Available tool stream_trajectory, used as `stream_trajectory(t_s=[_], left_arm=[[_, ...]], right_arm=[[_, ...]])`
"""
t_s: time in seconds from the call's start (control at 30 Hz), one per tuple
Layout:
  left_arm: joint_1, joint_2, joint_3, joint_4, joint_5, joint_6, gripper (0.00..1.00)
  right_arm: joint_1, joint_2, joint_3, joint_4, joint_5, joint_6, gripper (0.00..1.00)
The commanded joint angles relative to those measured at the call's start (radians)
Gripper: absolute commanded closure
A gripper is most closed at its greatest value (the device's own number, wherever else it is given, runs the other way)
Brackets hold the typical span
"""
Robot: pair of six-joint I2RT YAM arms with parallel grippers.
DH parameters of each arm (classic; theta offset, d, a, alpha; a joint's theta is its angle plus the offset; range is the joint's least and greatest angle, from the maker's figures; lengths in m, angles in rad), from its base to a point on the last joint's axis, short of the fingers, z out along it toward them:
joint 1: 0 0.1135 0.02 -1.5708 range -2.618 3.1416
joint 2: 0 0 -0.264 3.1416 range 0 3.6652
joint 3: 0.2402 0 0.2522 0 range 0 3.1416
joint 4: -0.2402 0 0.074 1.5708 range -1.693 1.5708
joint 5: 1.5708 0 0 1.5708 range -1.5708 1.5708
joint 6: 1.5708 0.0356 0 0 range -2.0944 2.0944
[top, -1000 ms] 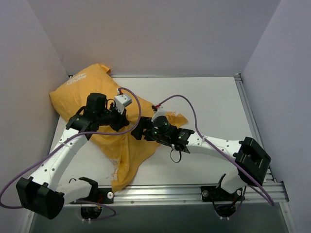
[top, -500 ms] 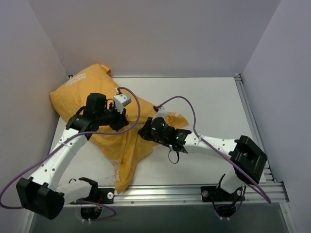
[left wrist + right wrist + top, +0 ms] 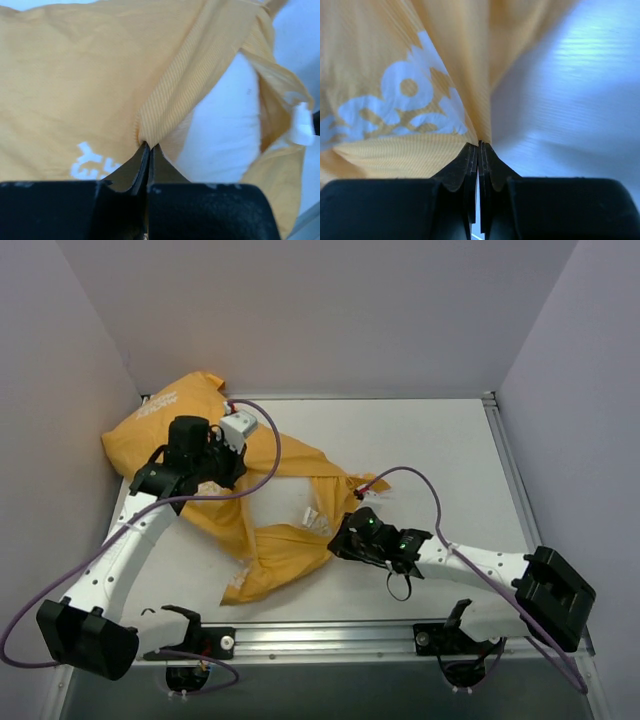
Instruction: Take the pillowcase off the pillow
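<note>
Left gripper (image 3: 149, 146), upper left of the overhead frame, I found clamped on the pillowcase (image 3: 280, 545); right gripper (image 3: 479, 145) likewise pinched its lower-centre edge. Pillow (image 3: 227, 125) showed white inside the opening.

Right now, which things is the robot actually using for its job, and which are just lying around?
For the job:
- orange pillowcase
- white pillow, showing through the case's opening
- left gripper, shut on a pillowcase fold
- right gripper, shut on the pillowcase edge

Just there:
- table
- purple cables
- metal rail at the near edge
</note>
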Motion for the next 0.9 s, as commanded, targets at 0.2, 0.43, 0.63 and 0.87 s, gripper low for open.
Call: stream_trajectory(t_s=[0.2,0.43,0.63,0.87], left_arm=[[0.058,-0.049,0.011,0.044,0.083,0.004,0.98],[0.012,-0.089,-0.128,0.053,0.181,-0.034,0.98],[0.006,-0.083,-0.129,0.058,0.224,-0.043,0.98],[0.006,-0.054,-0.100,0.059,0.111,-0.025,0.90]], right_arm=[[-0.154,-0.180,-0.180,-0.150,-0.019,-0.033,1.00],[-0.157,-0.211,0.186,-0.398,0.067,-0.227,0.28],[-0.157,-0.181,0.355,-0.409,0.116,-0.226,0.21],[-0.180,0.085,0.370,-0.305,0.193,-0.232,0.23]])
